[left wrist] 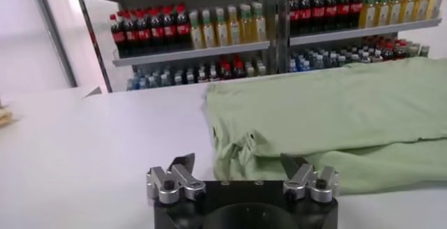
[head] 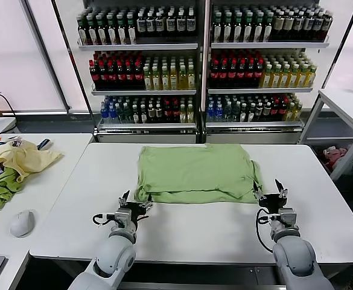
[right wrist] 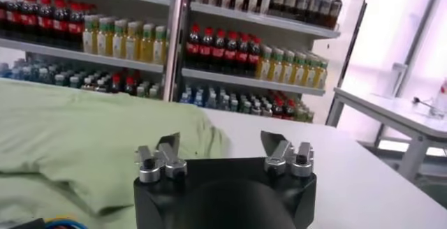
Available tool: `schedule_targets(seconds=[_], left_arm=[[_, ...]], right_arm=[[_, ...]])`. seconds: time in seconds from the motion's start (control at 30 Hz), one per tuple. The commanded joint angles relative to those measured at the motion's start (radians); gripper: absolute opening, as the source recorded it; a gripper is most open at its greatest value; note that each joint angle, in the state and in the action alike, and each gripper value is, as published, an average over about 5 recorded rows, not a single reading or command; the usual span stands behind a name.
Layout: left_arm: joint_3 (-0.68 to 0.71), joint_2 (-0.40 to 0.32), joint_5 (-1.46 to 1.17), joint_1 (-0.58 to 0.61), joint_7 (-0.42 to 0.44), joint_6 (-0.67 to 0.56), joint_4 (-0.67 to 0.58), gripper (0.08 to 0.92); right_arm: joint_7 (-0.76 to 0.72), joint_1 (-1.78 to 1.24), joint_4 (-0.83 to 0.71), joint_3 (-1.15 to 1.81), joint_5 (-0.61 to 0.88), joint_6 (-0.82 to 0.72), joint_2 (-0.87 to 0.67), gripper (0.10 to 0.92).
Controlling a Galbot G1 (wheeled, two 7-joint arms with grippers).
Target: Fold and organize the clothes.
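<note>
Above the table (head: 212, 238), both wrist views show left hand (left wrist: 239, 167) and right hand (right wrist: 220, 145) wide apart, empty, by the shirt (head: 194, 172).

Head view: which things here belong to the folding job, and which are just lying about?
Part of the job:
- light green shirt, folded on the white table
- left gripper, open at its near left corner
- right gripper, open at its near right corner

Lying about:
- pale yellow garment
- olive-green cloth
- computer mouse
- bottle shelves
</note>
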Motion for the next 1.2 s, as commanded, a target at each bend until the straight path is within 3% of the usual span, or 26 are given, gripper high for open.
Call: schedule_targets(seconds=[0.03, 0.17, 0.27, 0.87, 1.03, 1.2], left_arm=[[0.006, -0.004, -0.038, -0.060, -0.005, 0.020, 0.065, 0.822], [0.009, -0.005, -0.049, -0.077, -0.011, 0.022, 0.081, 0.814], [0.008, -0.004, -0.058, -0.079, -0.015, 0.026, 0.081, 0.764], [0.008, -0.005, -0.108, -0.078, -0.011, 0.058, 0.077, 0.249], [0.001, -0.001, -0.109, -0.048, -0.008, 0.058, 0.055, 0.119], [-0.014, 0.011, -0.107, 0.012, -0.007, 0.058, -0.001, 0.098]], right_arm=[[0.011, 0.018, -0.039, -0.015, 0.047, -0.102, 0.001, 0.818], [0.014, 0.032, -0.055, -0.036, 0.085, -0.139, 0.002, 0.747], [0.015, 0.034, -0.059, -0.046, 0.101, -0.150, 0.000, 0.662], [0.000, 0.010, -0.021, -0.040, 0.136, -0.148, -0.024, 0.170], [-0.010, -0.021, 0.026, -0.029, 0.138, -0.143, -0.033, 0.146], [-0.015, -0.068, 0.084, -0.009, 0.138, -0.141, -0.045, 0.146]])
